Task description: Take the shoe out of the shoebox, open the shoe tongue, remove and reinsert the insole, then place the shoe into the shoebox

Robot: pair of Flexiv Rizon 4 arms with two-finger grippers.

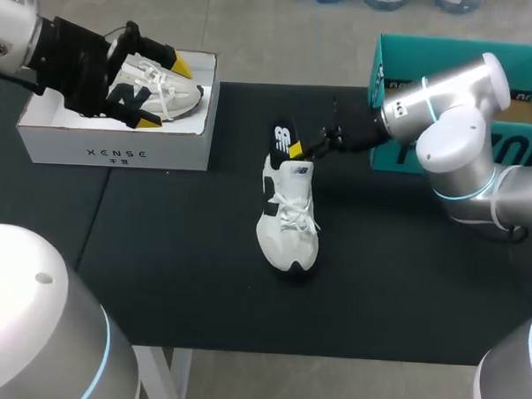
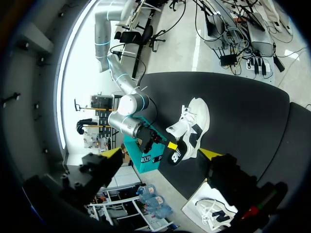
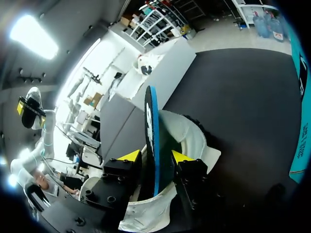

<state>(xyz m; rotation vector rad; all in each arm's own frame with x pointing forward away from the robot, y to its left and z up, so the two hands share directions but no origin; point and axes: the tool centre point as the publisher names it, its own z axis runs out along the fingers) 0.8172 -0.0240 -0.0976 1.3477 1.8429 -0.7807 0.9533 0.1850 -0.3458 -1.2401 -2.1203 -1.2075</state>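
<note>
A teal shoebox (image 1: pixel 449 57) is sitting beside the right fingers (image 3: pixel 181 156), which are opening around the black insole (image 3: pixel 151 136), upright in the white shoe (image 1: pixel 289 220). The left fingers (image 1: pixel 147 122) are gaping over a white box (image 1: pixel 118 144).

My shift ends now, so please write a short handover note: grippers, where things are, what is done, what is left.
Left gripper: open, above the white shoebox, which holds a second shoe.
Right gripper: opening around the insole, standing partly out of the shoe on the black table.
Done: shoe out of its box.
Unclear: insole coming out or going back.
To do: seat the insole, put the shoe into a shoebox.
</note>
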